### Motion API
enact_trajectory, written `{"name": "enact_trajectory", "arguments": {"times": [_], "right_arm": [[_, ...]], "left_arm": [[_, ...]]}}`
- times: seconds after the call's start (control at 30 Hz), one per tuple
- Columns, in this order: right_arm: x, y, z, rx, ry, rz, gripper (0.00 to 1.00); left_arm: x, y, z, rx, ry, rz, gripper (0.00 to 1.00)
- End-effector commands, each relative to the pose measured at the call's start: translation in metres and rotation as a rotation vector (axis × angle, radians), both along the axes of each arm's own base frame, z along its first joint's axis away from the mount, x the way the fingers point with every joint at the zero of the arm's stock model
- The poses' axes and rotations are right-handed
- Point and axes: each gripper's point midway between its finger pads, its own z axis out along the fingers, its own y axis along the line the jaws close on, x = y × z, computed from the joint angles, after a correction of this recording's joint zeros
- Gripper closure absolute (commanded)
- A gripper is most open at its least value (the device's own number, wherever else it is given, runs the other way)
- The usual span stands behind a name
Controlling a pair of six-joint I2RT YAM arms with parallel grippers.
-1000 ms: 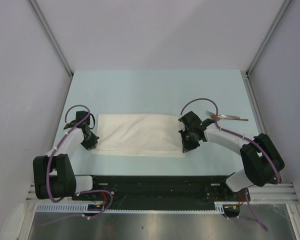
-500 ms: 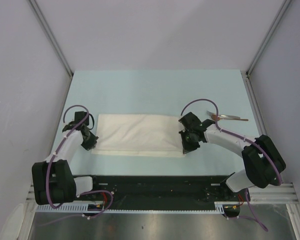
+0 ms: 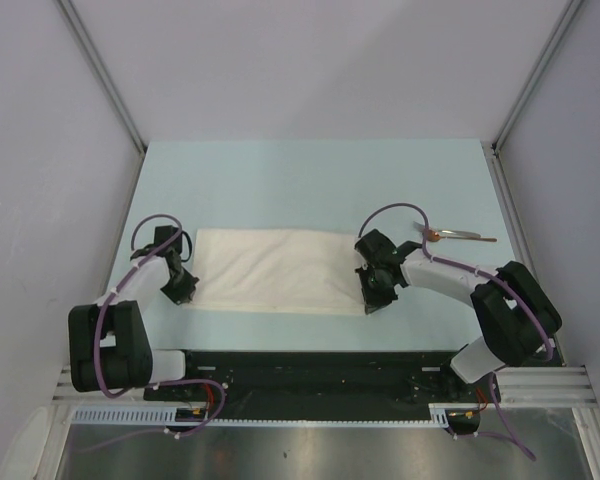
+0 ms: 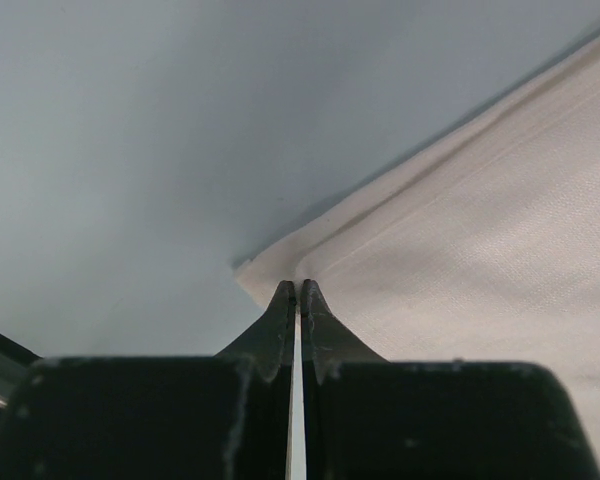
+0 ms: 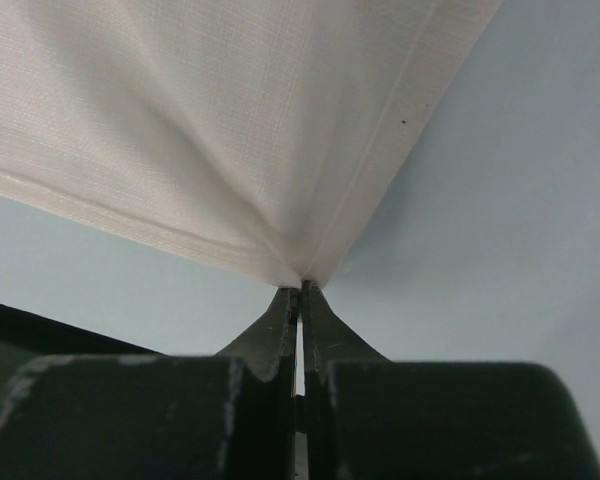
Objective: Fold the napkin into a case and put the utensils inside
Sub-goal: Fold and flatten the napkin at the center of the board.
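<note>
The white napkin (image 3: 275,268) lies as a wide folded rectangle in the middle of the table. My left gripper (image 3: 181,291) is shut on its near left corner; in the left wrist view the fingertips (image 4: 298,287) pinch the napkin (image 4: 480,230) just inside that corner. My right gripper (image 3: 372,298) is shut on the near right corner, and in the right wrist view the napkin (image 5: 230,130) draws up into a point at the gripper (image 5: 301,287). The spoon (image 3: 462,236), silver-handled with a coppery bowl, lies on the table beyond the right arm, apart from the napkin.
The pale blue table (image 3: 310,180) is flanked by grey walls with metal posts at the back corners. The black base rail (image 3: 310,365) runs along the near edge, just in front of the napkin's near side.
Both grippers have edged slightly toward the near side, still holding the napkin's near corners. The right one has also shifted a little left. The spoon has not moved.
</note>
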Motion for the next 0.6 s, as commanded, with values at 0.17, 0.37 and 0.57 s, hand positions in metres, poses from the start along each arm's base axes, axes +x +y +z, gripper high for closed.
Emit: {"name": "enact_trajectory", "arguments": {"times": [0.17,0.37,0.57], "right_arm": [[-0.009,-0.004,-0.012,-0.045,0.029,0.001,0.96],[-0.004,0.002,0.012,0.008,-0.027,-0.031,0.62],[0.001,-0.005,0.056,0.176,-0.110,-0.142,0.39]], "left_arm": [[-0.001,0.015,-0.004,0.044,0.000,0.063,1.00],[0.001,0.014,0.012,0.034,-0.049,0.072,0.75],[-0.001,0.009,0.036,0.011,-0.099,0.068,0.30]]}}
